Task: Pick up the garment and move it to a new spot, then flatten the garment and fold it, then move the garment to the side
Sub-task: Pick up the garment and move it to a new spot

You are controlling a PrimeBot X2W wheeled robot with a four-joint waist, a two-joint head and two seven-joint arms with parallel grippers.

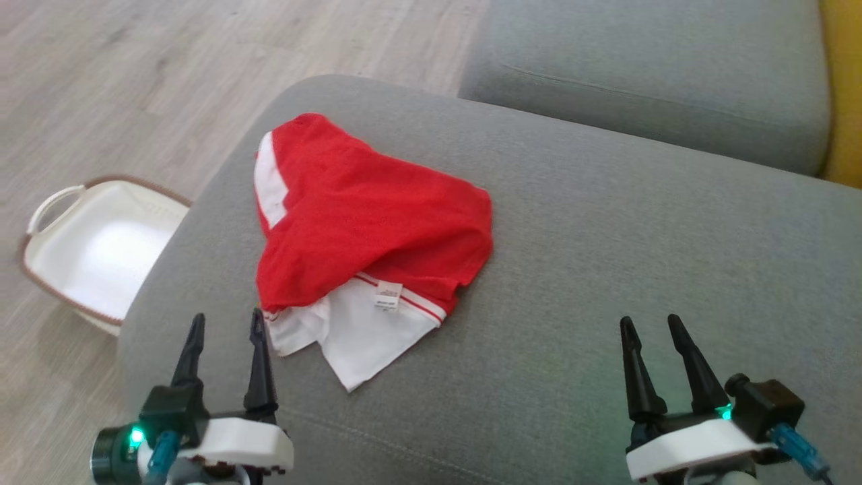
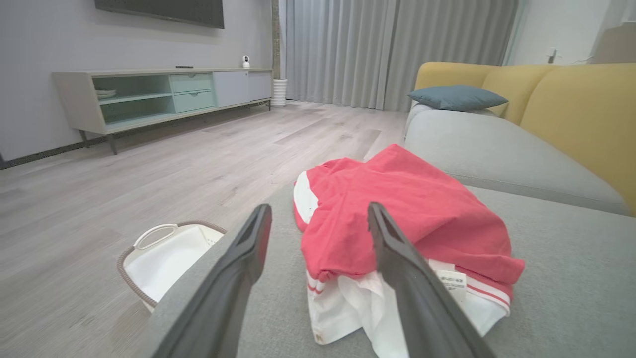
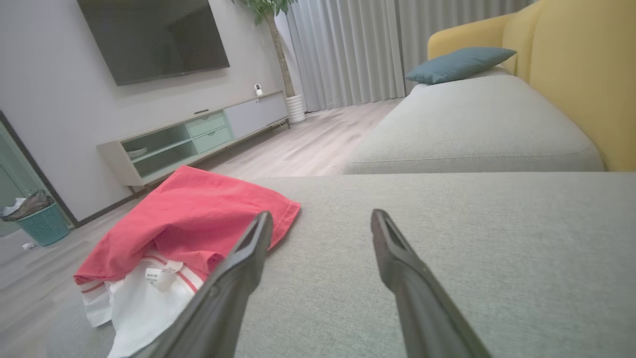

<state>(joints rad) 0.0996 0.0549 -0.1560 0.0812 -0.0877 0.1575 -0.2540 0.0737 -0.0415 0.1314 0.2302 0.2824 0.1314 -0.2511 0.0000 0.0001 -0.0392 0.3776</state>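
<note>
Garment [image 1: 363,215]: red with white trim and white underside; crumpled in a heap on the grey sofa seat [image 1: 606,269], toward its left edge; small label showing at the near hem
Left gripper [image 1: 225,320]: jaws apart, holding nothing; its 2 dark fingers point up the head view, the inner one just beside the heap's near white corner
Right gripper [image 1: 650,322]: jaws apart, empty; over bare cushion, well apart from the heap
Basket [image 1: 135,183]: white, brown rim; on the wooden floor [image 1: 135,81] left of the seat
Beyond: second grey cushion [image 1: 640,74]; yellow backrest [image 1: 842,87]

Pale wood floor [image 2: 149,174], grey curtains [image 2: 397,49], low media console [image 2: 164,94], perhaps a small camera [image 2: 246,61] atop
</note>
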